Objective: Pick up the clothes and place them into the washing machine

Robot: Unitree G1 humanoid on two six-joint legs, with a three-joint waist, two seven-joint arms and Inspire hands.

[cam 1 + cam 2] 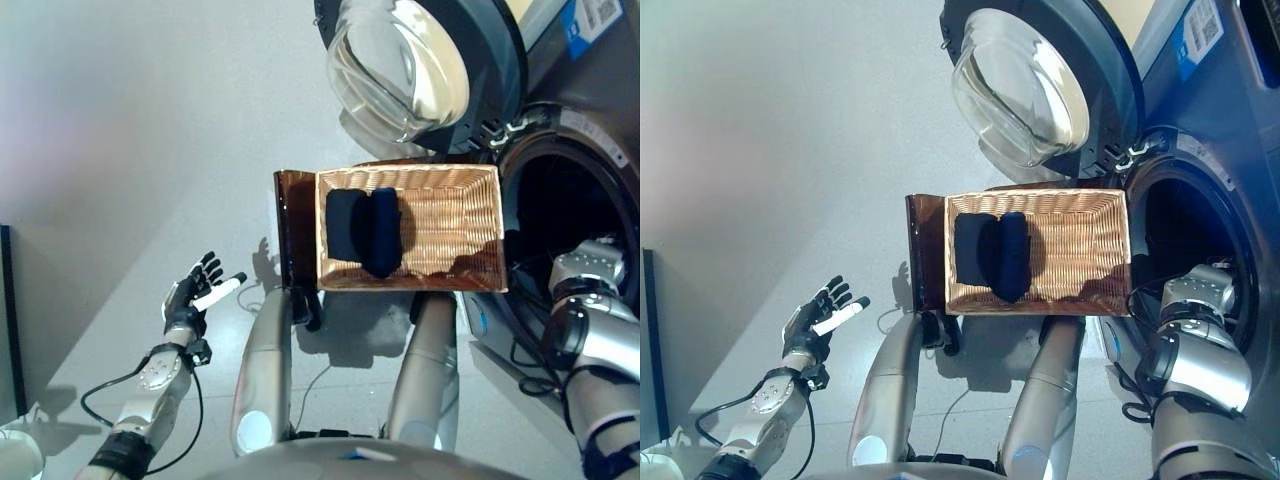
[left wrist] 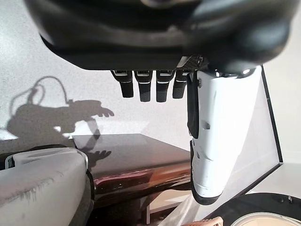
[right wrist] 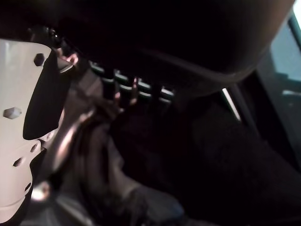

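We face the washing machine (image 1: 585,130), its round door (image 1: 400,65) swung open and the drum dark. Just beside it stands the wicker basket (image 1: 450,215), with dark clothes (image 1: 362,230) left in it. Our right hand (image 3: 113,89) is reaching inside the drum, and whether it holds cloth we cannot tell. We should let go of anything it holds deep inside, then draw back clear of the rim. Our left hand (image 1: 195,295) hangs spread and empty.
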